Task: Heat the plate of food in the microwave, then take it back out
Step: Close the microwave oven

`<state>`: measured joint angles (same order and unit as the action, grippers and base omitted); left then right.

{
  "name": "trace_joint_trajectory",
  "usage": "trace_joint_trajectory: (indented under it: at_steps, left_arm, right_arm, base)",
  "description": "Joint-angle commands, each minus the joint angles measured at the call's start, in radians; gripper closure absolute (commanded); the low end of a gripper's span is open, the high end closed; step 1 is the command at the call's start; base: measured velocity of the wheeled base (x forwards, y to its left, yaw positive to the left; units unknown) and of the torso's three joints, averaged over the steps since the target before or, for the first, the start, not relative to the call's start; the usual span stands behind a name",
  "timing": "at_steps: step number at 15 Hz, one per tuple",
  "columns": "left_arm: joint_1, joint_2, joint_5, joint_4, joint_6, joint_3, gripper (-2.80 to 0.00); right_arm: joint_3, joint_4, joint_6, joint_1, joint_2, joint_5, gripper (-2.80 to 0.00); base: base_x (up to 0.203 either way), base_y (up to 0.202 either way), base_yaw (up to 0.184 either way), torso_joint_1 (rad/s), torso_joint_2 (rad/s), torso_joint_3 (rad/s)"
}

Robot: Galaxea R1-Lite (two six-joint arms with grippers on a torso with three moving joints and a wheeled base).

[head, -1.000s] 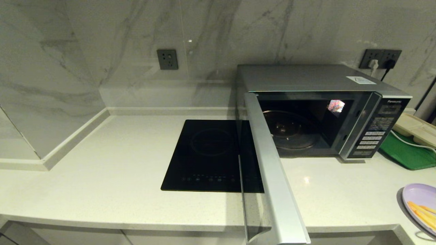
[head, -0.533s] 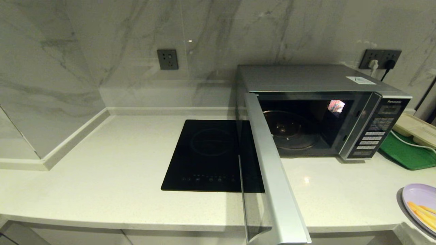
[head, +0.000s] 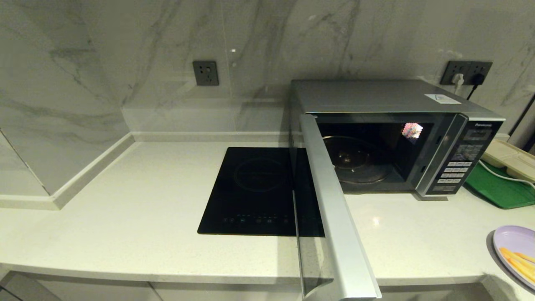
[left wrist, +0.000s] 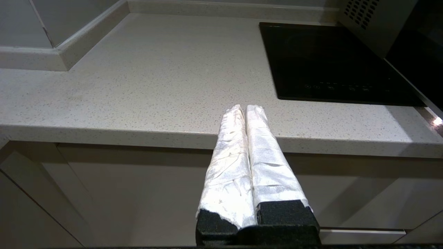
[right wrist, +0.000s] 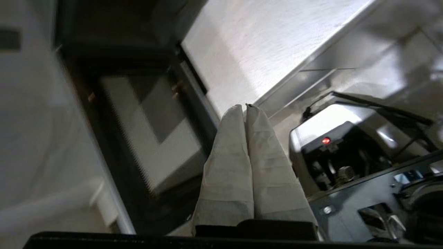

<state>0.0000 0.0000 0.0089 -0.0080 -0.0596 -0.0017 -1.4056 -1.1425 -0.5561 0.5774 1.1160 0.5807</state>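
Microwave [head: 397,138]: silver box at the back right of the counter [head: 146,200], against the marble wall; keypad [head: 457,165] on its right side.
Door [head: 334,209]: swung fully open toward the camera, hinged at the left, its edge reaching past the counter's front.
Cavity: dark, with a bare glass turntable [head: 355,161] on its floor.
Plate [head: 516,253]: lavender, with orange-yellow sticks on it; on the counter at the front right corner, well apart from the microwave and cut off by the head view's right edge.
Cooktop [head: 257,192]: flat black panel set in the counter, just left of the microwave, partly behind the open door.
Green tray [head: 499,188]: on the counter right of the microwave, a beige tray [head: 508,156] lying on it.
Left end effector [left wrist: 245,110]: white-wrapped fingers pressed together, holding nothing, above the counter's front edge, left of the cooktop.
Right end effector [right wrist: 244,109]: white-wrapped fingers together, holding nothing, off the counter; seen only in its wrist view, with the robot's own body beside it.
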Motion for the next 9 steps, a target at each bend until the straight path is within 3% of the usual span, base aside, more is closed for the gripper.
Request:
trace_joint_trajectory:
  at_steps: [1, 3, 5, 7, 9]
  left_arm:
    - [0.000, 0.000, 0.000, -0.001, 0.000, 0.000, 0.00]
    - [0.000, 0.000, 0.000, 0.000, 0.000, 0.000, 0.00]
    - [0.000, 0.000, 0.000, -0.001, 0.000, 0.000, 0.00]
    - [0.000, 0.000, 0.000, -0.001, 0.000, 0.000, 0.00]
    - [0.000, 0.000, 0.000, -0.001, 0.000, 0.000, 0.00]
  right_arm:
    - [-0.128, -0.043, -0.062, -0.152, 0.009, 0.002, 0.00]
    - [-0.208, -0.076, -0.107, -0.312, 0.037, -0.024, 0.00]
    - [-0.268, -0.090, -0.151, -0.519, 0.080, -0.102, 0.00]
    - [-0.336, -0.094, -0.210, -0.757, 0.163, -0.311, 0.00]
    - [-0.407, -0.093, -0.249, -0.921, 0.285, -0.523, 0.00]
  base:
    - [0.000, 0.000, 0.000, 0.000, 0.00, 0.000]
    - [0.000, 0.000, 0.000, 0.000, 0.00, 0.000]
    - [0.000, 0.000, 0.000, 0.000, 0.00, 0.000]
    - [0.000, 0.000, 0.000, 0.000, 0.00, 0.000]
    - [0.000, 0.000, 0.000, 0.000, 0.00, 0.000]
